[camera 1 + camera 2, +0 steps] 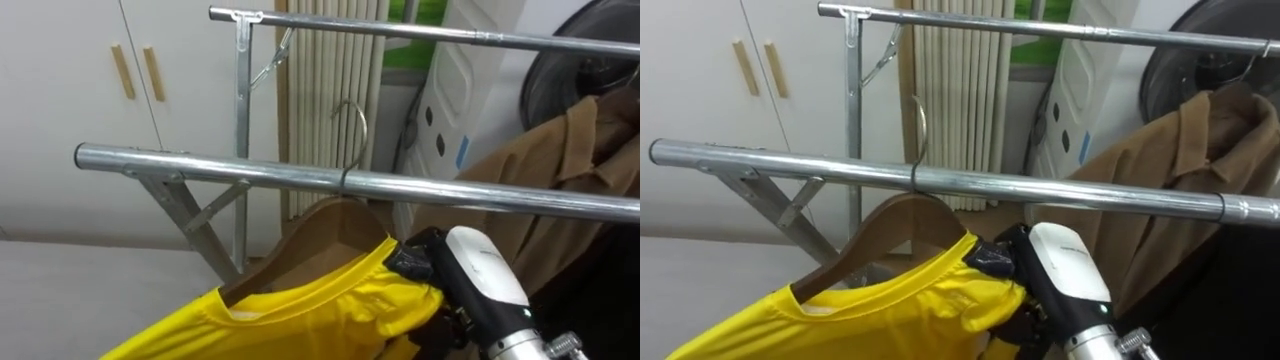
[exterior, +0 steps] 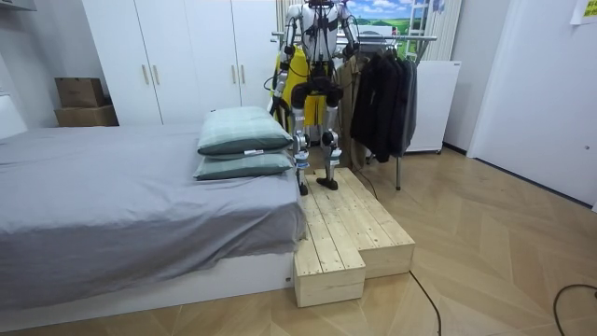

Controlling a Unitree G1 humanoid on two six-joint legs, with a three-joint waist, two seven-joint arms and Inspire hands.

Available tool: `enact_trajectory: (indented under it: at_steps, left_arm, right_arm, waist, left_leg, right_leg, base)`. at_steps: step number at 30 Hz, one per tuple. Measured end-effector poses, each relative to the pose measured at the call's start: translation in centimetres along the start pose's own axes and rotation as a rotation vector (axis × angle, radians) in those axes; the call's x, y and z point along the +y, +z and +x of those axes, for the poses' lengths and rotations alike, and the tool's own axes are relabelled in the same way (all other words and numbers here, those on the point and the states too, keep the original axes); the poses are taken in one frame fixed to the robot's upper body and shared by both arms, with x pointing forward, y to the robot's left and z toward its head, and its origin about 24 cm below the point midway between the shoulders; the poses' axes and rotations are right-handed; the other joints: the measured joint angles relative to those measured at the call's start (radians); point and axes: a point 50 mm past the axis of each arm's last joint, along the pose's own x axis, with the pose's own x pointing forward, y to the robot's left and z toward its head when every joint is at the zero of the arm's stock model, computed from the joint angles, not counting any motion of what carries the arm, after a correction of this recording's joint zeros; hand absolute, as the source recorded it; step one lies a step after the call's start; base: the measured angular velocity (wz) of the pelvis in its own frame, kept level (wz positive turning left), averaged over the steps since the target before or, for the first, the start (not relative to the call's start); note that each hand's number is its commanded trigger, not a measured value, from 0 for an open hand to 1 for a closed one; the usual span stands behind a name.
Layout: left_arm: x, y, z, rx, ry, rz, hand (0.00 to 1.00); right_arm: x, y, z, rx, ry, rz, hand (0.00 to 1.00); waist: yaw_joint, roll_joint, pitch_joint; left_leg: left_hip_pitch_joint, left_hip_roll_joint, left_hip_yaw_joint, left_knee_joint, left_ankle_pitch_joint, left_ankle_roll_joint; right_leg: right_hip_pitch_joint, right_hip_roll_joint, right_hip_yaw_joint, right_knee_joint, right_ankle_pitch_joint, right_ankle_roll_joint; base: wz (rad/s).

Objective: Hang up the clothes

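We are standing on the wooden step (image 2: 354,233) next to the bed (image 2: 112,196), facing the clothes rack. Our right robot hand (image 1: 438,272) is curling its fingers round the shoulder of the yellow shirt (image 1: 300,310), right where the cloth is lying over the end of the wooden hanger (image 1: 320,235). So the hand is pinching shirt and hanger together.

The shirt is hanging on the hanger, to the left of the robot hand and a bit below it. The hanger's metal hook (image 1: 355,130) is sticking up above the robot hand and to its left. It is not yet resting on the near rail (image 1: 200,165). The far rail (image 1: 400,30) is running higher up, behind it. A brown coat (image 1: 560,150) is hanging to the right of the robot hand, close by.

We are thinking the shirt is light and soft. It is looking smooth too, so it may be slipping easily off the wood. The hanger is hard and stiff, so that is the better part to be holding. Gripping the wood through the cloth is holding both at once. If we are letting go, we should be doing it slowly, so the shirt is not sliding off the hanger.
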Motion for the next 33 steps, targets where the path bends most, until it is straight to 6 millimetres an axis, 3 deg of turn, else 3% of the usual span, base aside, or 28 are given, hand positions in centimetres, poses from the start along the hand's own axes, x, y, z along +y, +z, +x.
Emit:
enact_trajectory:
  at_steps: [4, 15, 22, 27, 33]
  left_arm:
    - [-0.3, -0.1, -0.1, 0.004, -0.005, -0.012, 0.0]
    - [-0.3, 0.1, 0.0, -0.002, -0.006, -0.014, 0.0]
    - [-0.3, 0.2, -0.1, -0.009, -0.004, -0.016, 0.0]
    - [-0.3, 0.4, 0.0, -0.02, -0.002, -0.018, 0.0]
    - [-0.3, 0.8, -0.2, -0.053, 0.005, -0.03, 0.0]
  right_arm:
    - [0.3, -0.5, -0.2, 0.019, -0.008, 0.016, 1.0]
    - [1.4, -1.7, -0.7, 0.083, 0.013, 0.069, 1.0]
    - [2.8, -3.7, -1.5, 0.204, 0.066, 0.074, 1.0]
    - [3.2, -3.9, -1.6, 0.22, 0.067, 0.099, 1.0]
    - [4.1, -5.6, -2.4, 0.352, 0.051, 0.16, 1.0]
  waist:
    - [-0.013, 0.009, -0.0041]
    - [-0.021, 0.009, -0.0054]
    - [-0.019, 0.007, -0.0018]
    - [-0.019, 0.012, 0.0017]
    - [-0.017, 0.008, -0.0012]
  left_leg:
    - [0.001, 0.002, 0.0, 0.0, 0.0, 0.0]
    - [0.005, 0.003, 0.001, -0.001, 0.0, -0.002]
    - [0.005, 0.002, 0.001, -0.001, 0.0, -0.002]
    - [0.006, 0.003, 0.001, -0.001, 0.0, -0.002]
    - [0.006, 0.003, 0.001, -0.002, -0.001, -0.004]
  right_leg:
    - [0.0, 0.002, 0.0, 0.002, 0.0, 0.0]
    - [0.0, 0.005, 0.0, 0.007, 0.0, 0.0]
    - [0.0, 0.005, 0.003, 0.007, 0.0, 0.0]
    - [0.0, 0.006, 0.003, 0.008, 0.0, 0.0]
    - [0.0, 0.006, 0.001, 0.007, 0.0, 0.0]
  base:
    - [0.0]
    - [0.0]
    - [0.0]
    - [0.0]
    - [0.0]
